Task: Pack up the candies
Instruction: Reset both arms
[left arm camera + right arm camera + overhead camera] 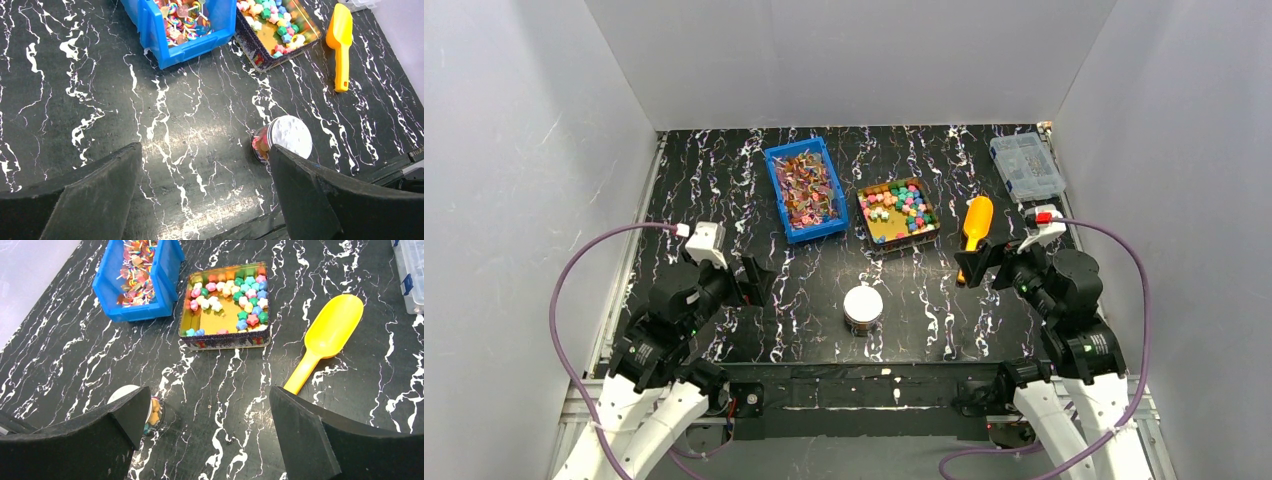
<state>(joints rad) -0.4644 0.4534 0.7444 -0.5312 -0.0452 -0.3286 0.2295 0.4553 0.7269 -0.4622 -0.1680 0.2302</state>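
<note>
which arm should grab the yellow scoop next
Right. The right gripper, open, is high above the handle of the yellow scoop; the left gripper is across the table, beyond the jar.

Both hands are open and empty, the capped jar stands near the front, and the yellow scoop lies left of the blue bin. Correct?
No: the yellow scoop lies right of the blue bin, beyond the candy tin, as the top view shows. The left hand and right hand are open and empty; the capped jar stands near the front.

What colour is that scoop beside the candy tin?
The scoop is bright yellow, bowl and handle alike; the right wrist view shows it best.
</note>
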